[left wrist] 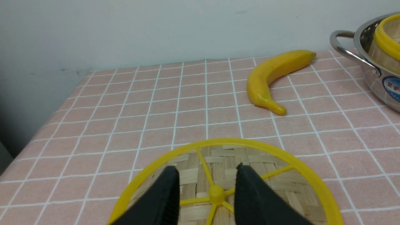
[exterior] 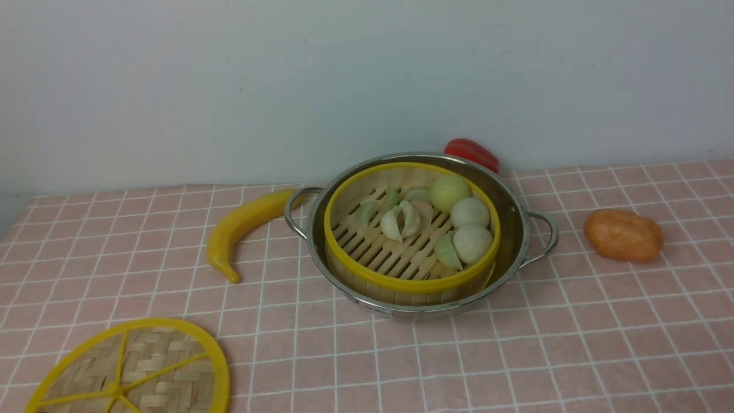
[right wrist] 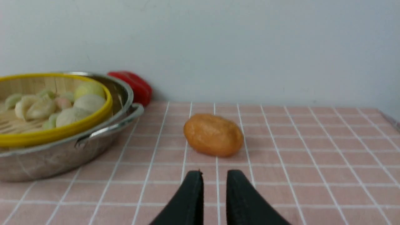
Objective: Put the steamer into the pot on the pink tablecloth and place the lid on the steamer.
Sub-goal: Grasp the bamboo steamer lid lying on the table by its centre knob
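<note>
Far to the left, at about 8 o'clock from the pot, the flat round woven-bamboo lid with a yellow rim and yellow spokes (exterior: 129,370) lies on the pink tablecloth with white squares (exterior: 573,344). The left gripper (left wrist: 207,171) points forward over the lid from short of it. Its black fingers (left wrist: 165,193) are about half open and grip nothing. At 9 o'clock, just beside the pot, lies one yellow plastic banana (exterior: 246,226). In the middle stands one wide shiny steel pot (exterior: 513,201) with two wire loop handles (exterior: 294,213). The one round bamboo steamer with a slatted floor and yellow rim (exterior: 373,249) sits inside it, so that job looks done. In the steamer are three round pale balls (exterior: 470,212) and some small dumplings (exterior: 401,221), too bunched up to count. At about 1 o'clock one red pepper (exterior: 471,152) peeks out from behind the pot. At 3 o'clock, well apart, lies one orange lump (exterior: 623,235). The right gripper (right wrist: 213,175) points at the lump with its fingers only a little apart and nothing between them. What is left, I think, is to pick up the lid and put it on the steamer.
</note>
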Available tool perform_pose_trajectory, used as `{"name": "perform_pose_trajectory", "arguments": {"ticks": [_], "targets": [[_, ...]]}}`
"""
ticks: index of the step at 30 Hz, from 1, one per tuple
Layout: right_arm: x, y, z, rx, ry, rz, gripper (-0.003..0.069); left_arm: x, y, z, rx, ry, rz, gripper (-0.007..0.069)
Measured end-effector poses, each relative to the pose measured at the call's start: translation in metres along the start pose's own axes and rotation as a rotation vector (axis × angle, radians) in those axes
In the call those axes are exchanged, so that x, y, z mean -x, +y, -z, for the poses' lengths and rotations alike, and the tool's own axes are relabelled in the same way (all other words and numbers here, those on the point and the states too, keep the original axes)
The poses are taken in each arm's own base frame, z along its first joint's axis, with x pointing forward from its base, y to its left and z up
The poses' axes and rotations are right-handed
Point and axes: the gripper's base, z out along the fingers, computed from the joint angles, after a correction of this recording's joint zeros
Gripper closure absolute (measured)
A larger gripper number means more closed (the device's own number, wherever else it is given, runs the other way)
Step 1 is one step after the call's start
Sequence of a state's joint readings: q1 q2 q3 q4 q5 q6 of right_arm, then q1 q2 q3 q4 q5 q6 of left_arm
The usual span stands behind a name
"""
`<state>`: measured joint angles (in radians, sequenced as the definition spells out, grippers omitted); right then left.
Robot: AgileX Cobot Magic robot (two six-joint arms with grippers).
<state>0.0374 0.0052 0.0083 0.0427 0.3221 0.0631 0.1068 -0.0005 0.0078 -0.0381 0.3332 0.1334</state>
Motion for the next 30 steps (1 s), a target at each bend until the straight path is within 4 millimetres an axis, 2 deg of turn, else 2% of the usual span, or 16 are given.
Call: {"name": "perform_pose_trajectory", "arguments": {"ticks": [25, 27, 29, 30], "targets": [[-0.0022, 0.0000, 0.0000, 0.000, 0.022, -0.041, 0.0458, 0.0000, -0.0001, 0.0000, -0.001, 0.000, 0.005, 0.0382], [-0.0022, 0.0000, 0.0000, 0.000, 0.022, -0.041, 0.0454, 0.0017, -0.0014, 0.0000, -0.016, -0.018, 0.084, 0.0382], [-0.0022, 0.0000, 0.0000, 0.000, 0.022, -0.041, 0.0448, 0.0053, -0.0041, 0.0002, -0.053, -0.052, 0.279, 0.0382], [-0.0022, 0.0000, 0.0000, 0.000, 0.022, -0.041, 0.0446, 0.0060, -0.0047, 0.0003, -0.062, -0.057, 0.315, 0.0382]]}}
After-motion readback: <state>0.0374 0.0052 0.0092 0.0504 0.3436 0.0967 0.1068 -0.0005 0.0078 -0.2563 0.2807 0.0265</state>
